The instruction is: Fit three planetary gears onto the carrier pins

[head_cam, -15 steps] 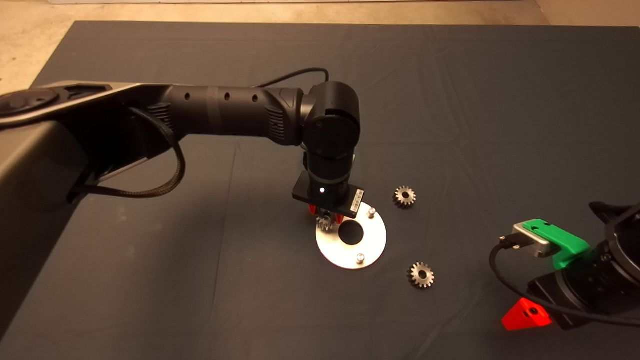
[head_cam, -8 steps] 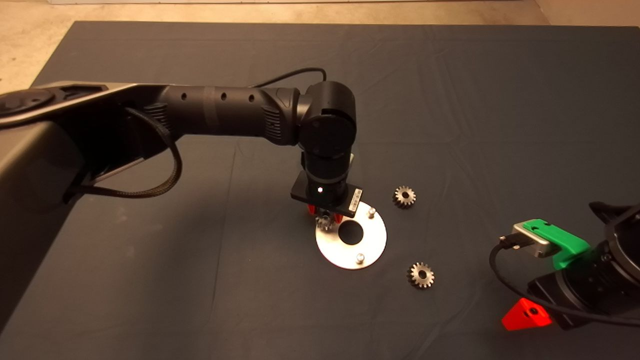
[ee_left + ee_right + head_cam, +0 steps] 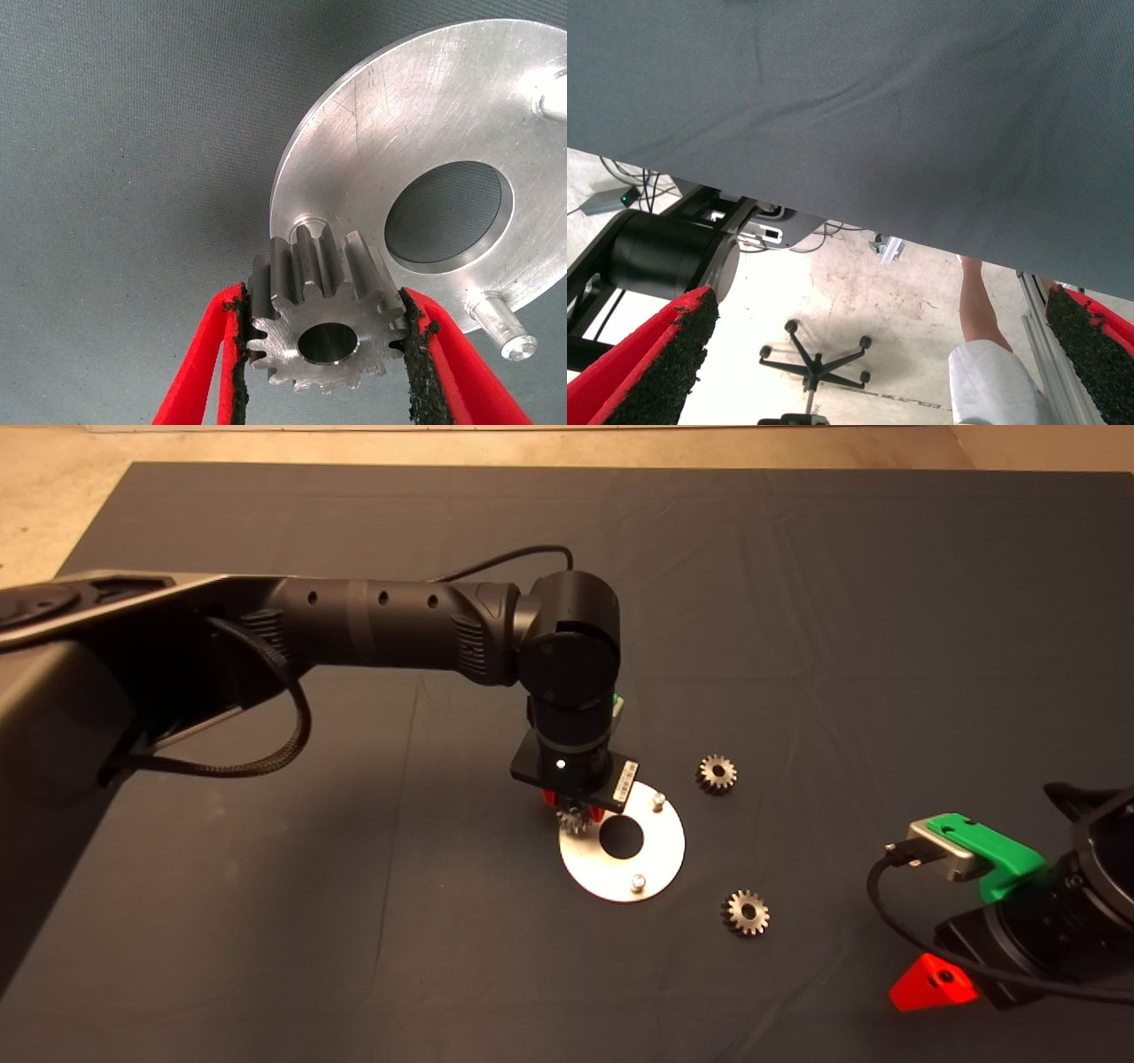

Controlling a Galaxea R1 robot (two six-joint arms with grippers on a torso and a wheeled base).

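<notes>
Our left gripper [image 3: 324, 341] pinches one planetary gear [image 3: 323, 310] between its pads over the carrier disc's [image 3: 660, 855] left rim; two gears [image 3: 717, 773] [image 3: 745, 912] lie on the mat [image 3: 886, 602]. Our right gripper [image 3: 877, 363] waits, fingers wide.

A dark grey wrinkled mat [image 3: 850, 602] covers the table. Beyond its edge, at twelve o'clock, lies pale concrete floor [image 3: 354, 443]. A person's leg [image 3: 982, 310] and an office-chair base [image 3: 819, 359] show past the mat.

No text, brand or number can be read anywhere. A small white sticker [image 3: 625, 779] on the left arm's wrist plate carries dark print, too small to make out.
</notes>
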